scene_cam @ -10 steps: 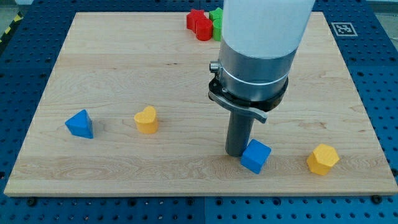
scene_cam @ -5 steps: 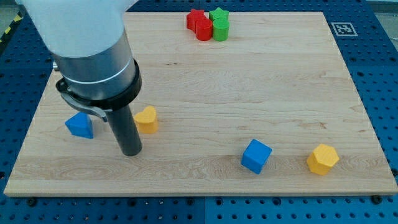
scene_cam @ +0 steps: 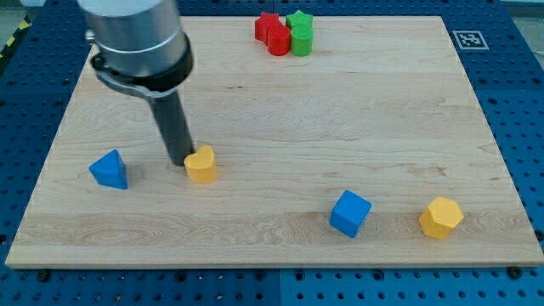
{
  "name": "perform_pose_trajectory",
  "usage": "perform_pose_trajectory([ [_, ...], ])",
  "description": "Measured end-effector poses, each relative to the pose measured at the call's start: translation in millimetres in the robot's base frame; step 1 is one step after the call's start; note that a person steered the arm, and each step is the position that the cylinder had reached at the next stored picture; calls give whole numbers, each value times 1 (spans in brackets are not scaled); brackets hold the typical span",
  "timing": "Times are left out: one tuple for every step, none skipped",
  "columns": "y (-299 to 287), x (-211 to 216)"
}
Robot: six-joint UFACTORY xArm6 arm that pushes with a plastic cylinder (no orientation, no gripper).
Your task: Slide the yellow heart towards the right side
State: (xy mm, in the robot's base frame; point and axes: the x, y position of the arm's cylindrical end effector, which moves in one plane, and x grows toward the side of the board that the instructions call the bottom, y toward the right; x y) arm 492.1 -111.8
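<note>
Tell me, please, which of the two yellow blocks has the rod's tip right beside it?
The yellow heart, left of the board's middle: my tip sits against its left edge. The yellow hexagonal block lies far off near the view's bottom right.

No readable text; only a black-and-white square marker (scene_cam: 467, 39) beside the board's top-right corner.

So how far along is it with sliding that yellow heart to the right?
Done: my tip sits against the upper-left edge of the yellow heart-shaped block, on the side a rightward push needs. In hand: contact looks made, or nearly. Left: the whole slide; the heart lies in the wooden board's left half, far from the blue cube and yellow hexagonal block.
</note>
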Motion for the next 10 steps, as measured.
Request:
perform_pose_trajectory([
  [21,12],
  [22,27],
  [24,40],
  [28,47],
  [35,57],
  [46,66],
  [59,69],
  [77,69],
  [99,69],
  [129,69],
])
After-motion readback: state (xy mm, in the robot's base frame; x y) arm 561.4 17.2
